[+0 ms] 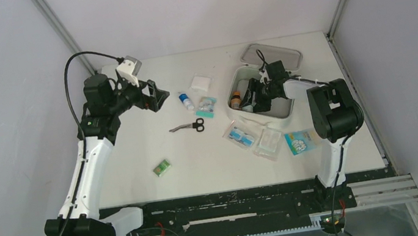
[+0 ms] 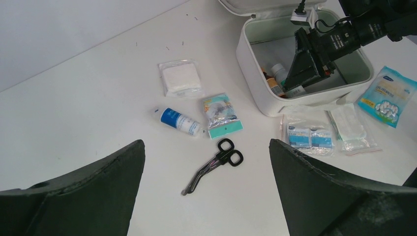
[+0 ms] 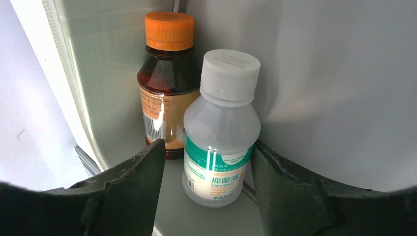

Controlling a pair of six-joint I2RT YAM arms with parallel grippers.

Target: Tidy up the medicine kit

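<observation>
The medicine kit (image 1: 232, 90) is a white case that stands open at the back right, its lid (image 1: 275, 54) laid back. My right gripper (image 1: 253, 96) reaches down inside it. In the right wrist view the gripper (image 3: 207, 145) is open around a white-capped bottle (image 3: 221, 123) with a green label, and a gap shows at the left finger. That bottle lies on its side on the kit's floor, beside a brown bottle with an orange cap (image 3: 167, 73). My left gripper (image 1: 161, 95) hangs wide open and empty at the back left. In its own view it (image 2: 206, 142) looks down on black scissors (image 2: 214, 164).
On the table lie the scissors (image 1: 189, 125), a small blue-and-white bottle (image 1: 185, 101), a gauze packet (image 1: 200, 83), a teal packet (image 1: 207, 106), clear packets (image 1: 239, 133) in front of the kit, a blue bag (image 1: 300, 141) and a small green box (image 1: 162, 168).
</observation>
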